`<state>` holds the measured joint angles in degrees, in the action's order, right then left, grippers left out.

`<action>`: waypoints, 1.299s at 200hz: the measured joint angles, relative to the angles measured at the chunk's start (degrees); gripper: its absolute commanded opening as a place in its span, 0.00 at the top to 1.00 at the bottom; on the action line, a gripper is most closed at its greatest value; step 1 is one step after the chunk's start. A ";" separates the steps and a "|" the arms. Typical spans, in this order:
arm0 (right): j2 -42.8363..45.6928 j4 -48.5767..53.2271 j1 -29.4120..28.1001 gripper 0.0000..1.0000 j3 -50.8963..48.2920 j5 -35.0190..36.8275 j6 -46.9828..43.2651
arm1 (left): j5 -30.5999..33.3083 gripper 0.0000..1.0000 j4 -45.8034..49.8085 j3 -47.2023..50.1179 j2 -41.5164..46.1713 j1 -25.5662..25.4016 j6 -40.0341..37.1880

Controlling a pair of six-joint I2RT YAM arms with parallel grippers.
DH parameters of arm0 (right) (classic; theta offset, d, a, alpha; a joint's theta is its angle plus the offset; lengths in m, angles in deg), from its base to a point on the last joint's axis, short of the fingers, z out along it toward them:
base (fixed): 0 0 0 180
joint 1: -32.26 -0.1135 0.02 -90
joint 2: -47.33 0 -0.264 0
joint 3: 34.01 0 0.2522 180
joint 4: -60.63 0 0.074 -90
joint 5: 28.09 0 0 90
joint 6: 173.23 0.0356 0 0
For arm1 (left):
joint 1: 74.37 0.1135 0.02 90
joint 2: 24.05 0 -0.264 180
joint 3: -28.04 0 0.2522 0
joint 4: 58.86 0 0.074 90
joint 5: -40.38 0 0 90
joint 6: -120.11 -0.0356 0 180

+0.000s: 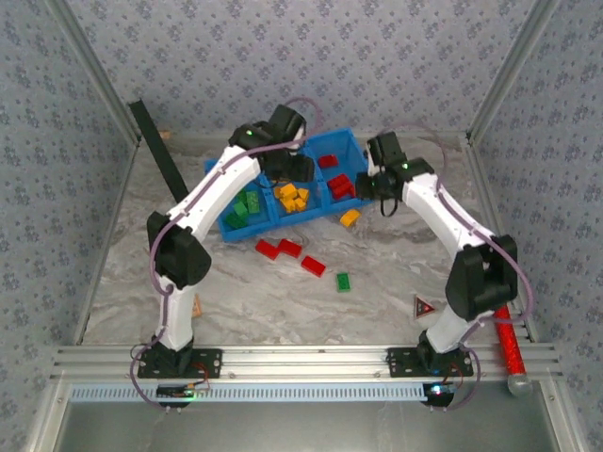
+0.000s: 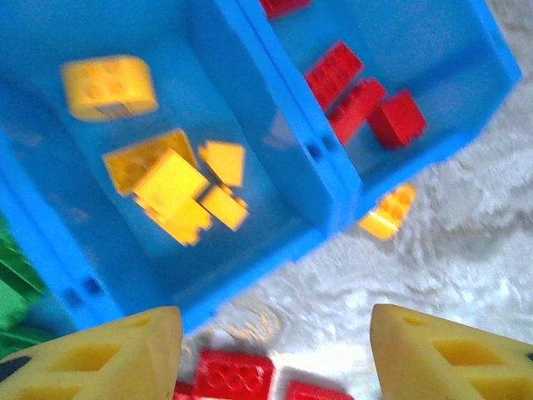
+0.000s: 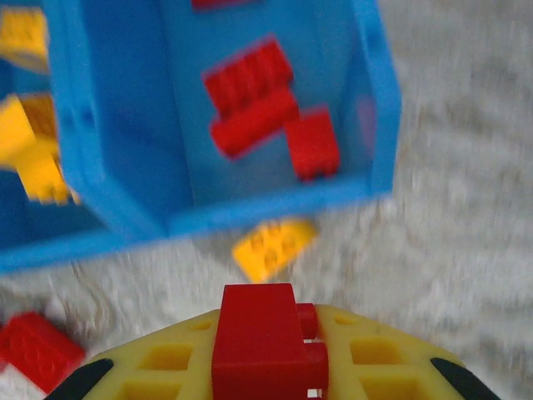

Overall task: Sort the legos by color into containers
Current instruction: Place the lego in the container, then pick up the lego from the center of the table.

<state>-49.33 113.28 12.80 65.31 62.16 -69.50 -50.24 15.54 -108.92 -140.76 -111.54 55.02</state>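
My right gripper pinches a red brick by its studs and underside, probably light, stiff and slick, the reds' compartment just ahead; my left gripper hangs spread.

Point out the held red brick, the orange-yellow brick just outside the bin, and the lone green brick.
held red brick [image 3: 256, 333], right wrist view, smooth side.
loose orange-yellow brick [image 3: 273, 247], right wrist view, studded top.
lone green brick [image 1: 344, 281], top external view, middle.
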 measured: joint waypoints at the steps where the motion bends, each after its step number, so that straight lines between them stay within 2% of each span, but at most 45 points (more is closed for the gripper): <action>1: -0.28 -0.07 0.02 0.72 0.33 0.00 -0.15 | -0.04 0.39 -0.02 0.37 0.13 -0.35 0.26; 61: -25.94 -4.00 0.37 0.72 26.47 -0.66 -8.11 | -7.67 0.38 -2.60 21.57 4.33 -16.50 11.30; 80: -31.85 -3.89 0.79 0.70 31.63 -0.68 -9.66 | -8.22 0.38 -4.31 23.58 4.28 -19.06 14.58; 105: -35.41 -3.30 1.29 0.67 33.99 -0.70 -11.52 | -8.17 0.38 -6.27 23.52 3.69 -21.99 17.92; 154: -36.65 -3.19 1.33 0.56 34.84 -1.33 -14.08 | -8.63 0.38 -9.70 23.54 -1.29 -25.68 22.99; 201: -35.71 -5.53 1.16 0.47 27.98 -3.91 -14.71 | -7.58 0.38 -10.95 23.54 -6.01 -26.99 26.21; 229: -32.87 -6.16 0.94 0.44 24.44 -5.66 -14.71 | -6.21 0.38 -10.95 23.52 -6.88 -27.02 27.10; 260: -25.70 -7.67 0.68 0.44 20.85 -7.34 -14.69 | -5.38 0.39 -10.54 23.12 -9.01 -26.97 27.28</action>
<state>-75.03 105.61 13.48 86.17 54.81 -84.18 -55.62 5.01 -85.80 -149.77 -138.51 82.29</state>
